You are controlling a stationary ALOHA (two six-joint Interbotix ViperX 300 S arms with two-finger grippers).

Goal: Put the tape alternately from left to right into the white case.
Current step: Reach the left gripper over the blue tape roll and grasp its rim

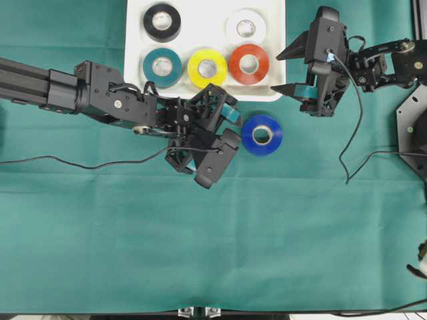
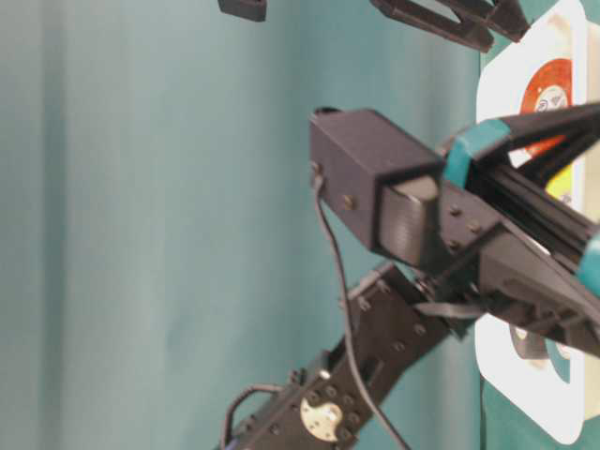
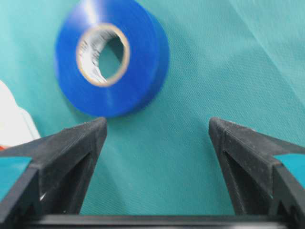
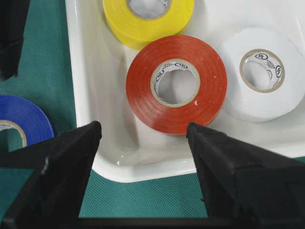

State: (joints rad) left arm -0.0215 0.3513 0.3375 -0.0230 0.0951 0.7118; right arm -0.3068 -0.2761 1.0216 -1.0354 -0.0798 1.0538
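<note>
I am lining my left pincer (image 1: 223, 133), jaws spread and empty, just beside the blue ring-shaped tape roll (image 1: 261, 135) lying flat on the green desk (image 1: 200, 247), below the shallow white plastic case (image 1: 135, 40); right pincer (image 1: 293, 72) hanging released, farther off.

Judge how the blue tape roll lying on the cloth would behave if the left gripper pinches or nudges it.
The blue roll lies flat on the green cloth, so it probably won't roll; a nudge would likely slide it. Its thick wound ring looks stiff enough to resist a pinch. The glossy side may be somewhat slippery between the open left gripper's fingers.
</note>
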